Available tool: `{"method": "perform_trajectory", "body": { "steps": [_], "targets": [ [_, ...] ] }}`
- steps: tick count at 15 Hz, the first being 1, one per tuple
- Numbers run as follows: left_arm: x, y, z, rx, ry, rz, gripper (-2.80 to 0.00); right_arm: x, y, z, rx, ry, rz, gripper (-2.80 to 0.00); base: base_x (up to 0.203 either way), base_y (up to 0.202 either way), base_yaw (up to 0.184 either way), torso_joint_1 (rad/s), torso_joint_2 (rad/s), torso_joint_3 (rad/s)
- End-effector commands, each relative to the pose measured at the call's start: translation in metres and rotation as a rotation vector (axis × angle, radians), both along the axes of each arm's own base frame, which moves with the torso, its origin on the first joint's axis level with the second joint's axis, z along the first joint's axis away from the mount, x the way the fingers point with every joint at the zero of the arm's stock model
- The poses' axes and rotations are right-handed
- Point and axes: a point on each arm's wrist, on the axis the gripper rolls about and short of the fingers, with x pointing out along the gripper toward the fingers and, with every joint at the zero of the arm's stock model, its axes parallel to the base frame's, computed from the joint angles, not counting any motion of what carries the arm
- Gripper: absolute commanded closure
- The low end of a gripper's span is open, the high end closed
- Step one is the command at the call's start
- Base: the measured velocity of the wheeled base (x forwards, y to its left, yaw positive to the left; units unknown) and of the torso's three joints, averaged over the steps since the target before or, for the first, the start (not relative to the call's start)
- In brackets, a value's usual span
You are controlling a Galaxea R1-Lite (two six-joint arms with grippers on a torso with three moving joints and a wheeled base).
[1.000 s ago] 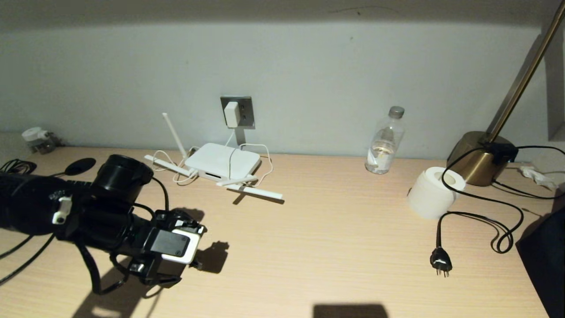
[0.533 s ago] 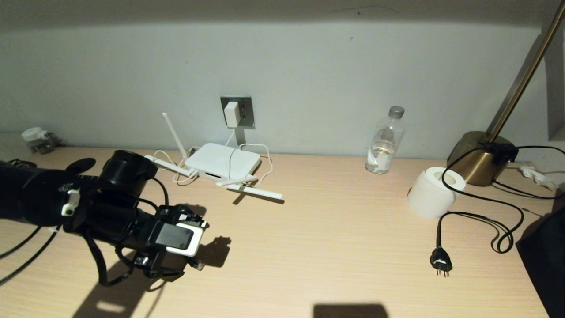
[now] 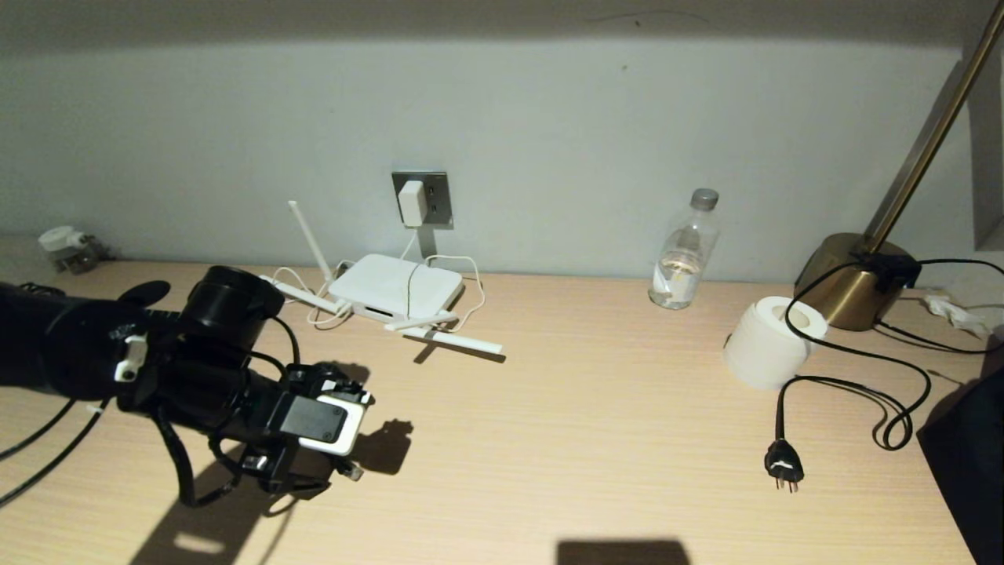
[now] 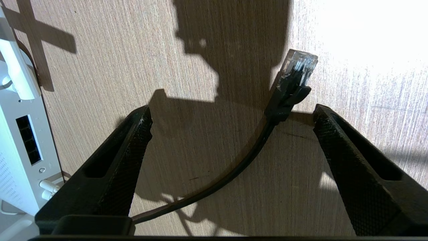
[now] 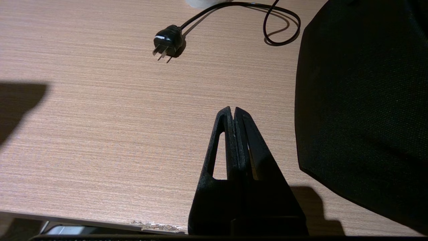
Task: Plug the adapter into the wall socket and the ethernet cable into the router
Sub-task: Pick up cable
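The left arm is reaching in low from the left side, its left gripper (image 4: 230, 129) pointing downward with jaws spread wide (nothing clamped between them). The right gripper (image 5: 235, 115) is resting with fingers pressed together.

My head camera looks down across the desk (image 3: 596, 439) toward the wall, both wrist cameras face the desktop closely, the two-pin plug (image 3: 784, 464) shared with my right wrist view (image 5: 168, 41).
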Motion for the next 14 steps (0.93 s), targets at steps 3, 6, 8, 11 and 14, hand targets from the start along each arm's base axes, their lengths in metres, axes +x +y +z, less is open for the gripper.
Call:
{"method": "perform_trajectory", "body": {
  "steps": [3,6,8,11,14],
  "targets": [
    [0.0015,-0.0002,-0.0013,0.014,0.001,-0.002,-2.8,0.0,0.0,-0.0002,0.0,0.002,0.001,0.0,0.0,0.0,0.0,0.0,0.0,0.0],
    [0.0022,-0.0014,-0.0029,0.016,0.005,-0.005,-2.8,0.0,0.0,-0.0002,0.0,0.002,0.001,0.0,0.0,0.0,0.0,0.0,0.0,0.0],
    [0.0021,-0.0033,-0.0033,0.016,0.006,-0.012,-2.8,0.0,0.0,-0.0002,0.0,0.001,0.001,0.0,0.0,0.0,0.0,0.0,0.0,0.0],
    [0.0018,-0.0047,-0.0033,0.016,0.006,-0.017,-2.8,0.0,0.0,-0.0002,0.0,0.002,0.001,0.0,0.0,0.0,0.0,0.0,0.0,0.0],
    [0.0015,-0.0046,-0.0029,0.016,0.006,-0.017,-2.8,0.0,0.0,-0.0002,0.0,0.002,0.001,0.0,0.0,0.0,0.0,0.0,0.0,0.0]
  ]
}}
